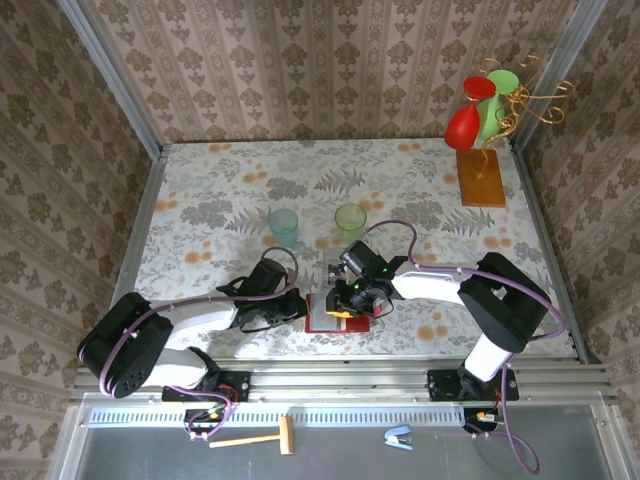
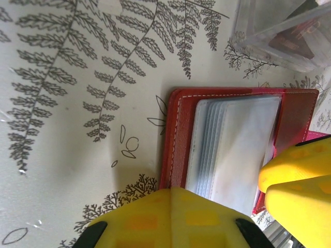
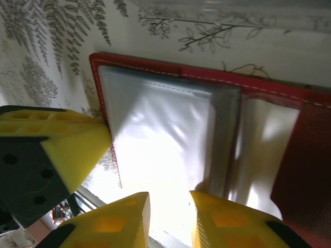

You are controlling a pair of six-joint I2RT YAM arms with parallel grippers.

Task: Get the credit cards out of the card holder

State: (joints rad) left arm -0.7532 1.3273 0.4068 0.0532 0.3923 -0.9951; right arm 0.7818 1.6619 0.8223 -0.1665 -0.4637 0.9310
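The dark-red card holder (image 1: 322, 318) lies open like a book near the table's front edge, its grey transparent pockets (image 2: 235, 150) facing up. My left gripper (image 2: 173, 192) is shut, and its joined tips press on the holder's left cover (image 2: 178, 139). My right gripper (image 3: 169, 206) is open by a narrow gap just over the top pocket (image 3: 160, 134), with nothing clearly between its fingers. Glare washes out that pocket. The credit cards are hidden; I cannot tell any apart in the pockets. In the top view both grippers meet over the holder, left gripper (image 1: 300, 306) and right gripper (image 1: 350, 300).
A clear plastic box (image 2: 279, 31) stands just beyond the holder, something dark inside. A blue-green cup (image 1: 284, 225) and a green cup (image 1: 350, 219) stand mid-table. A wooden stand (image 1: 481, 176) with red and green vases is at the far right. The table's front rail (image 1: 340, 378) is close in front of the holder.
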